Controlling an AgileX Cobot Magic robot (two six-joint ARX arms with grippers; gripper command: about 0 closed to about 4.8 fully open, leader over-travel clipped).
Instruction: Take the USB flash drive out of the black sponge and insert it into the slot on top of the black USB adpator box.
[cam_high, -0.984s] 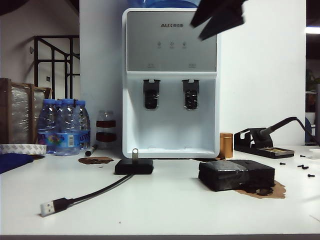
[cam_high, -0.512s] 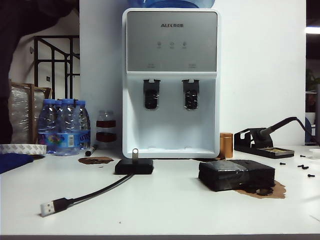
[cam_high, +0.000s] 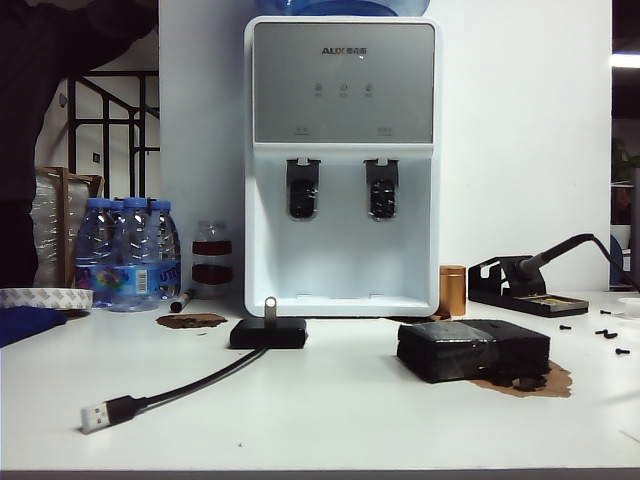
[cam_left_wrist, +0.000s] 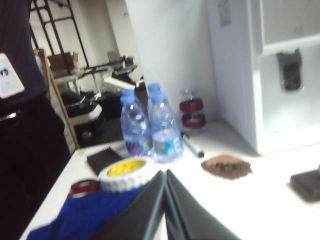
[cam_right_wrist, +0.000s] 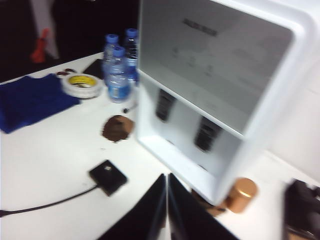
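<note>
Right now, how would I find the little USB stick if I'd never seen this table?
Start at the big white water dispenser. Just in front of its left side lies a small flat black box with a cable. The USB stick stands upright on top of it: tiny, silvery, with a rounded loop, unlike the silver plug ending the cable.

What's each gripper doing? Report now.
Left gripper: shut, holding nothing, raised near the water bottles.
Right gripper: shut, holding nothing, raised above the table.

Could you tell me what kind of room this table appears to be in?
Probably a workshop or lab corner doubling as a break area: a water dispenser stands on the table, with a soldering iron stand and loose screws nearby.
</note>
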